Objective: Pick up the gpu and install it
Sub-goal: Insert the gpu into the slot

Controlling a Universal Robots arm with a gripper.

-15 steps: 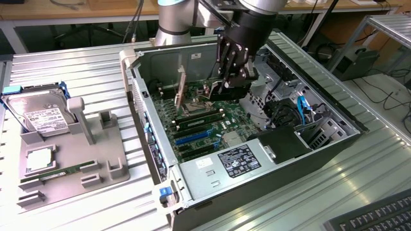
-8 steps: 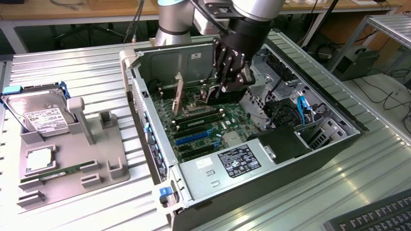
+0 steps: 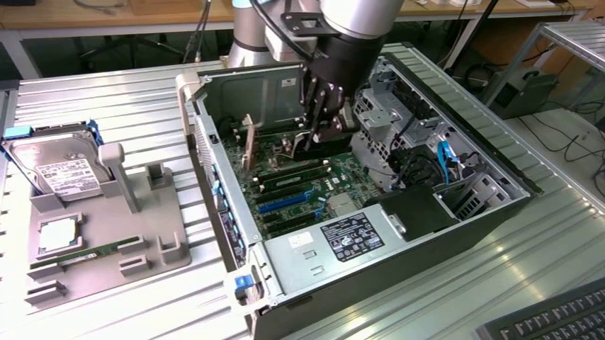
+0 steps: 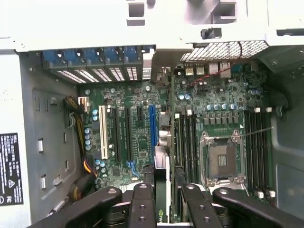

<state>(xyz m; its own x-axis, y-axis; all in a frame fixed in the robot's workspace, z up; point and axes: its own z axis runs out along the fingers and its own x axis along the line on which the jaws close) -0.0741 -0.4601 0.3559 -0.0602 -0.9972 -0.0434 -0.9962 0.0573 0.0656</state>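
Gripper down inside the open computer case, toward its rear wall; jaws part-closed, clamped on the gpu; gpu held on edge above the motherboard, just beside the blue slot; contact with the slot cannot be told; hard drive on the grey fixture, at the table's edge on the exterior view's left.

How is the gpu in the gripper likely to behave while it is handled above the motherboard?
Seen edge-on, the gpu is a thin card, so probably stiff and light. Held by the gripper across its flat faces, it could pivot if an edge catches. Being a circuit card, it is likely fragile against knocks on the motherboard.
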